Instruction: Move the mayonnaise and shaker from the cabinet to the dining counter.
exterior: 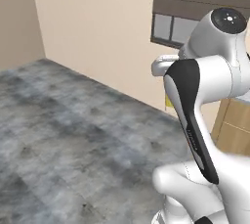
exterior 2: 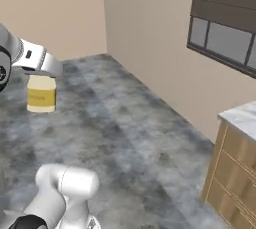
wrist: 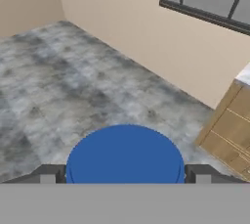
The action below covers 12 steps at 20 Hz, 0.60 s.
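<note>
Mayonnaise point(exterior 2: 41, 93) was in transit when you paused here: the pale-yellow jar hung under the wrist in the right base view, clear of the grey floor point(exterior 2: 125, 138), so the step in hand looked like the carry from the cabinet toward the dining counter. Your jaws were spread about as wide as they go and stood on either side of the jar's blue lid point(wrist: 125, 154), one dark fingertip point(wrist: 49, 174) at each flank, which I read as a grip on the jar rather than an empty hand. Your next move, as I judged it, called for driving on until the marble island came into reach, keeping the jar upright, then lowering it onto the worktop before letting go. From the hand view you got the lid and both tips close up, which the base views lacked. From the right base view you got the jar's yellow side and label. From the left base view you got little more than a yellow sliver point(exterior: 168, 101) behind the arm
</note>
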Available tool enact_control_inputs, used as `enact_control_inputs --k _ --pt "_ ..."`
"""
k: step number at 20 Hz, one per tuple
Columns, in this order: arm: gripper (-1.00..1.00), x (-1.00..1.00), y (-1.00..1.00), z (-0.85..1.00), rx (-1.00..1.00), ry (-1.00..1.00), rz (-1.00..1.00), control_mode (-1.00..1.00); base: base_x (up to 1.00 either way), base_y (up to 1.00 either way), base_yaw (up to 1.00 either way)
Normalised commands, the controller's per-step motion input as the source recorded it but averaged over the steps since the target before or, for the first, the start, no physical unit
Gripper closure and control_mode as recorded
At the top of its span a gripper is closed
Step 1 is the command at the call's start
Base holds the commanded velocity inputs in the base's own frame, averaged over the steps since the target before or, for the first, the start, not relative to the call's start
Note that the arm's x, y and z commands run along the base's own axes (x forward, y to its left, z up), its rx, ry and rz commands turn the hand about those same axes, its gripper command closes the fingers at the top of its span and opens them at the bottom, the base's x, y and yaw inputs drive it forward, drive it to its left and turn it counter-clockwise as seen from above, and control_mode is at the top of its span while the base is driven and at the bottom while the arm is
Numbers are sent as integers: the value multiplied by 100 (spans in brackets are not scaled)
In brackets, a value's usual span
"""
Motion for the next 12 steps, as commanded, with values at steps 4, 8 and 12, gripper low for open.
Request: enact_control_inputs --k 4,8,12 --pt "100 0 0 0 0 0 0 100 100 -7 63" --pt "100 0 0 0 0 0 0 100 100 -4 60" --pt "100 0 0 0 0 0 0 100 100 -5 37"
